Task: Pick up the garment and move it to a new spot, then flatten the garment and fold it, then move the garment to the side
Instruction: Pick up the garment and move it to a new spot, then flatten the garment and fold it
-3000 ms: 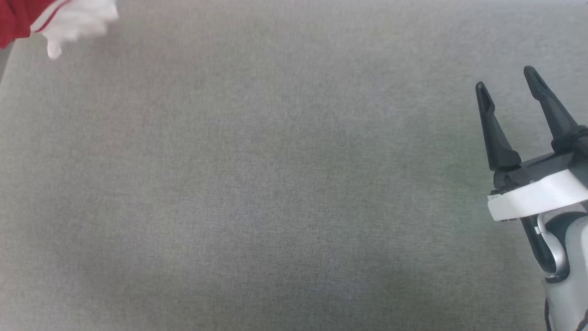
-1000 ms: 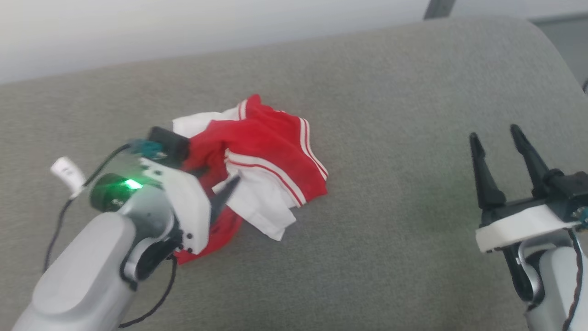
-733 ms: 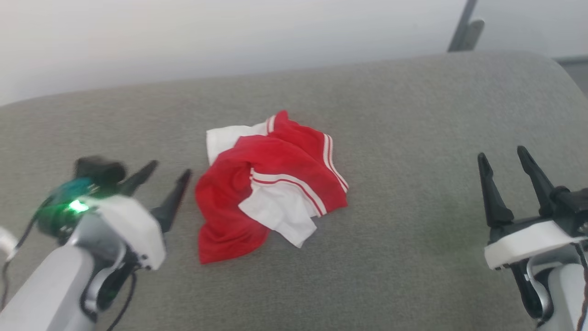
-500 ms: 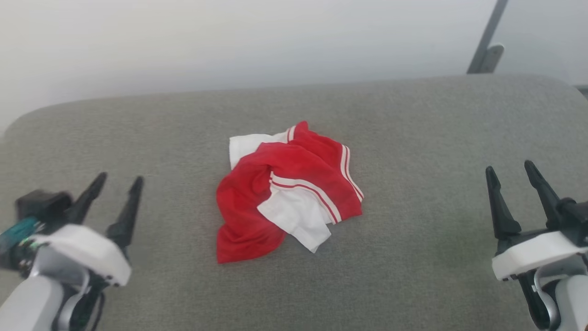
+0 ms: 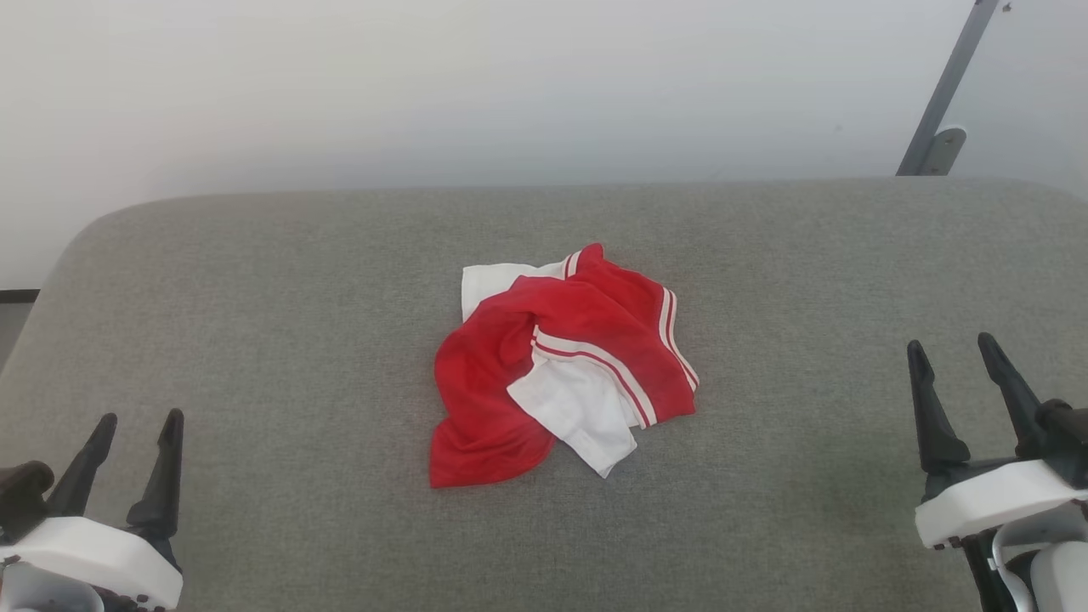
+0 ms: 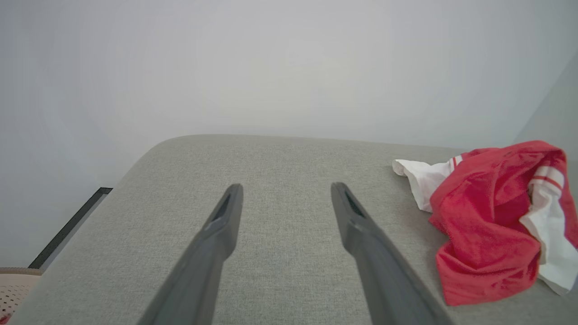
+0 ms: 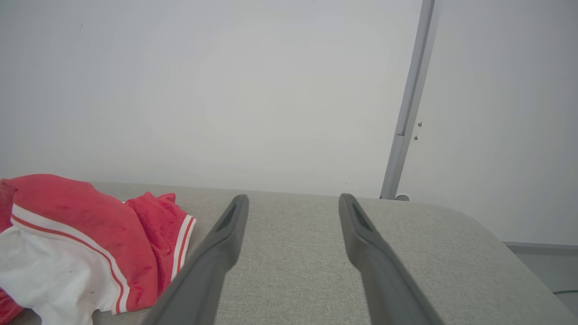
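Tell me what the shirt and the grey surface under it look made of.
Shirt: soft knit cloth, probably cotton or polyester; matte, slightly fuzzy, slumped in loose folds.
Surface: grey woven upholstery, matte; a fine flecked weave shows, and the rounded corners suggest padding beneath.

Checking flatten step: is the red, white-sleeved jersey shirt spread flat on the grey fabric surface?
No, the red white-sleeved jersey shirt lies crumpled in a heap on the grey fabric surface.

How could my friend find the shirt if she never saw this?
Find the big grey cushioned surface before the white wall. Near its middle lies a crumpled shirt. It alone is bright red, with white sleeves and striped trim.
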